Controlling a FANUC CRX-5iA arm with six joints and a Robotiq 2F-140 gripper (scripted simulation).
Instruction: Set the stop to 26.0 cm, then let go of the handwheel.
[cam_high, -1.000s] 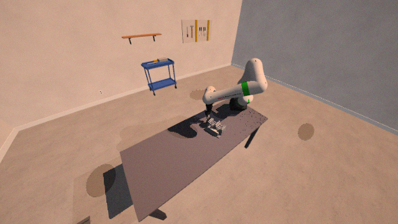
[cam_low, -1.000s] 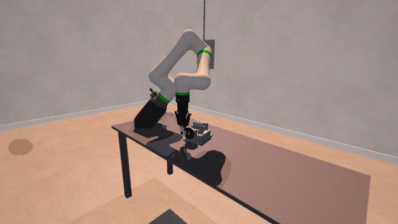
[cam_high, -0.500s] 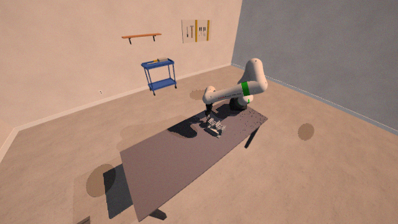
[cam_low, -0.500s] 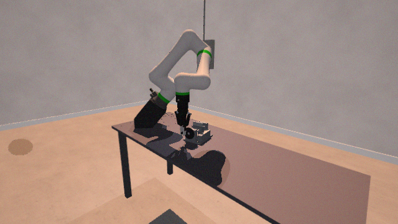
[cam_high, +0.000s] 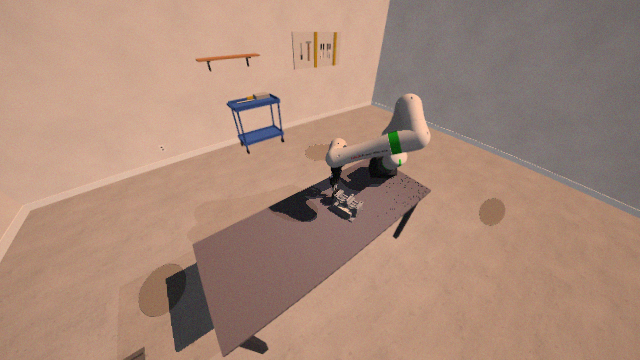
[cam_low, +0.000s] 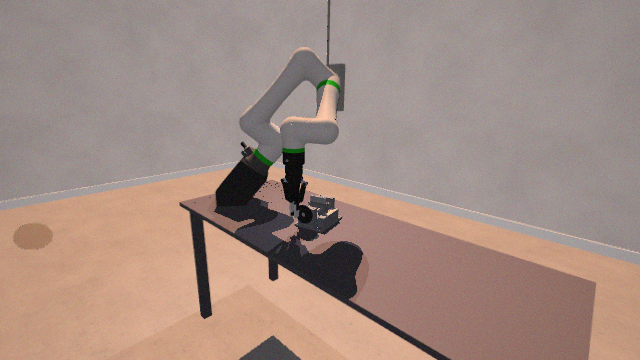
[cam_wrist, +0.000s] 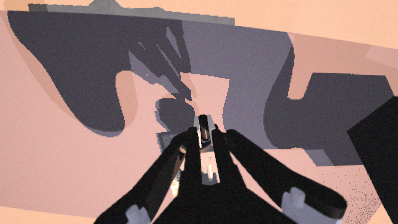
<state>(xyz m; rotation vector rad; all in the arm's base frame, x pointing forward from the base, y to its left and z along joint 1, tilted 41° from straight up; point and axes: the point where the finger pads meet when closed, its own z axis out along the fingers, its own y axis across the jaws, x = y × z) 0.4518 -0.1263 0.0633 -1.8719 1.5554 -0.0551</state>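
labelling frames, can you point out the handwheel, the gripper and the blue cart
handwheel (cam_low: 303, 214), exterior view, on the dark round face of the wheel.
gripper (cam_low: 295, 199), exterior view, midway between its fingertips, shut on the handwheel.
blue cart (cam_high: 252, 103), top view, on its top tray's front rim.

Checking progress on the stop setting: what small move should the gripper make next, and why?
Probably keep turning the handwheel. The gripper is clamped on the wheel's handle at the near end of the small stop fixture, and no reading is legible, so nothing shows it is time to let go.
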